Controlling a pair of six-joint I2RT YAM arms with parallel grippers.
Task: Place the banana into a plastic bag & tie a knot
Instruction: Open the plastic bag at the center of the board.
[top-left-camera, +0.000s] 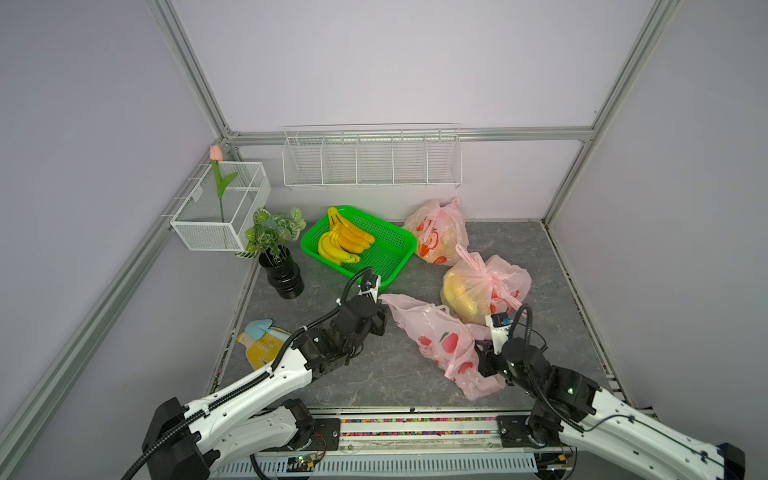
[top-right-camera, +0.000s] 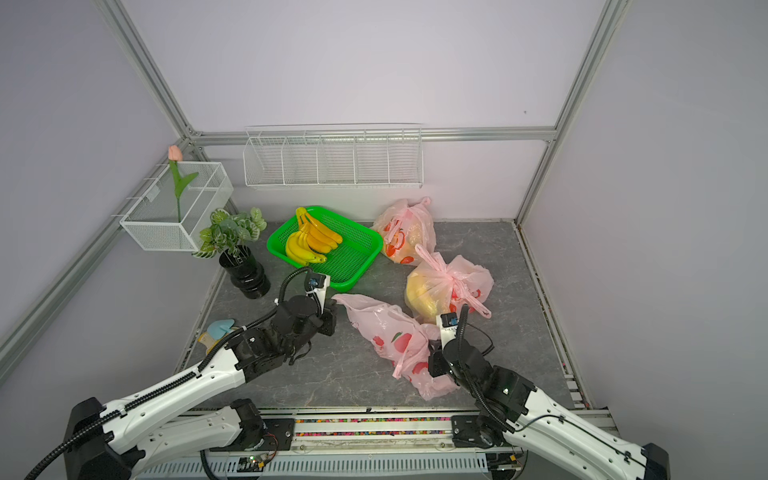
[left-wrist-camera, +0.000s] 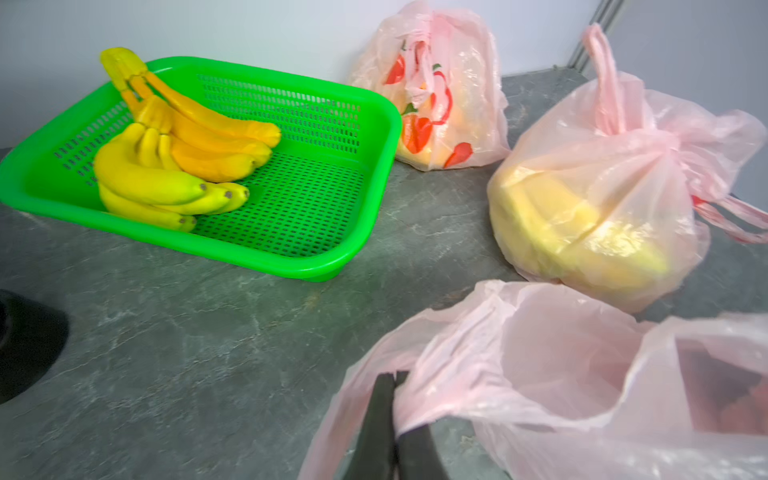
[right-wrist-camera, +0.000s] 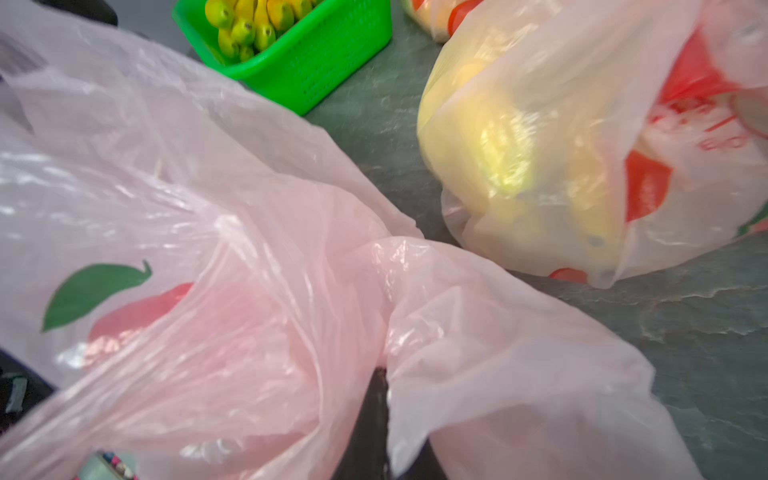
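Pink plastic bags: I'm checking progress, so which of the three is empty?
The flat pink bag nearest the robot, pinched by the left tool and right tool. The middle bag and back bag bulge with yellow fruit.

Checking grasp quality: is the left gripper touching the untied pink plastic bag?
Touching: the left wrist view shows the left gripper shut on the untied pink plastic bag.

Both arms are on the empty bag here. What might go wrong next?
1. The left fingers and right fingers pinch only thin film of the bag; pulling apart may tear it or slip.
2. Bananas lie in the basket, so one side must let go and the mouth may collapse.
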